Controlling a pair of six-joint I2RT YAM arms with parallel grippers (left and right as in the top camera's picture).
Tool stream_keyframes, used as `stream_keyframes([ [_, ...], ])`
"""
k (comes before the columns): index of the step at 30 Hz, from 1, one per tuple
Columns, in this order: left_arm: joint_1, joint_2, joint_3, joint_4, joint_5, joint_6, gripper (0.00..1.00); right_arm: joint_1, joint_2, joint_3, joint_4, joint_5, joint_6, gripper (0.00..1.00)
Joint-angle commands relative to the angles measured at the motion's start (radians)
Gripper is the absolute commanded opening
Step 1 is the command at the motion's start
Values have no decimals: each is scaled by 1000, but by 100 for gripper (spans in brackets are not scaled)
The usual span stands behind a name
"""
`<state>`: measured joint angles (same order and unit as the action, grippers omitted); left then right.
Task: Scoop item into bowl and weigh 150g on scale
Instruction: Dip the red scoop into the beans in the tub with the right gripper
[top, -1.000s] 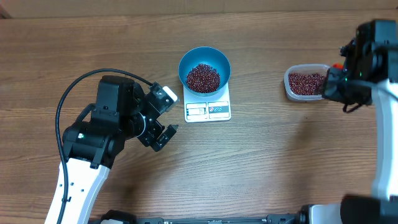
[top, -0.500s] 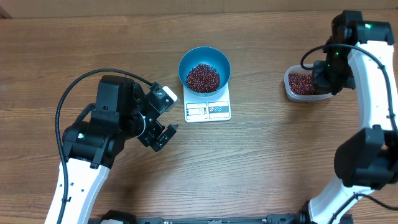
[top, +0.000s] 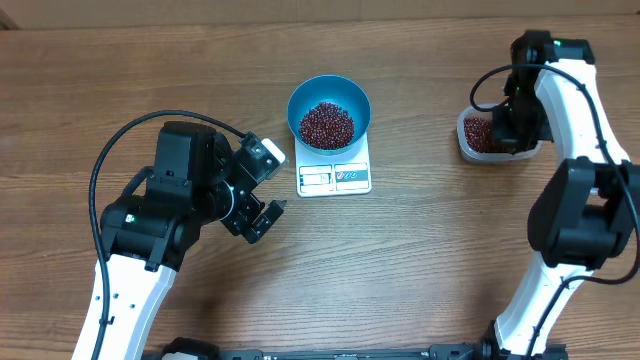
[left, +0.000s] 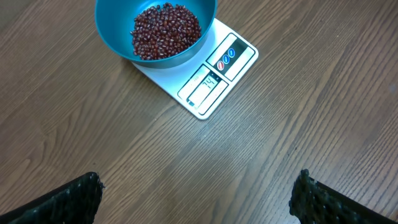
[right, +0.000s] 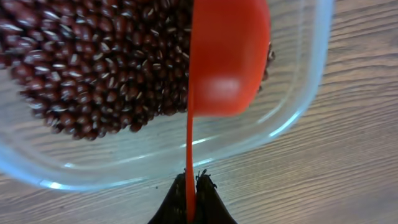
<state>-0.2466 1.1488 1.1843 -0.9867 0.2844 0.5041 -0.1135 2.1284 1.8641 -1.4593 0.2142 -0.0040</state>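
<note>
The blue bowl (top: 329, 92) stands on the white scale (top: 335, 178) with a heap of dark red-brown beans (top: 327, 125) in it. From the left wrist the bowl (left: 112, 31), its beans (left: 165, 31) and the scale (left: 217, 74) lie ahead of my open, empty left gripper (left: 196, 190). In the overhead view that left gripper (top: 267, 188) rests left of the scale. My right gripper (right: 191, 186) is shut on the thin handle of a red scoop (right: 227, 56), whose cup hangs over the beans (right: 93, 62) in the clear tub (right: 298, 93).
The clear plastic tub (top: 468, 148) sits on the wooden table to the right of the scale, with my right arm (top: 560, 90) bent over it. A black cable (top: 110, 160) loops beside the left arm.
My right arm has come down, lowering the gripper and scoop over the tub. The left arm, bowl and scale have not moved.
</note>
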Motion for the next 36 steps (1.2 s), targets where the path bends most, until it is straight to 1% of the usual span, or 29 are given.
stream_keyframes([
  [1, 5, 3, 23, 3, 0, -11, 100, -5, 23, 5, -2, 11, -6, 4],
  [4, 5, 3, 23, 3, 0, -11, 100, -5, 31, 5, -8, -60, -47, 4],
  [7, 5, 3, 23, 3, 0, -11, 100, -5, 31, 5, -21, -173, -103, 4],
  [15, 5, 3, 23, 3, 0, -11, 100, -6, 31, 5, -23, -309, -108, 4],
  [18, 5, 3, 23, 3, 0, -11, 99, -7, 31, 5, -22, -386, -146, 4],
  [26, 5, 3, 23, 3, 0, -11, 99, -11, 31, 5, -8, -446, -154, 4],
  [33, 5, 3, 23, 3, 0, -11, 99, -94, 31, 5, -5, -548, -156, 4],
  [36, 5, 3, 23, 3, 0, -11, 100, -139, 31, 5, -18, -635, -208, 4],
])
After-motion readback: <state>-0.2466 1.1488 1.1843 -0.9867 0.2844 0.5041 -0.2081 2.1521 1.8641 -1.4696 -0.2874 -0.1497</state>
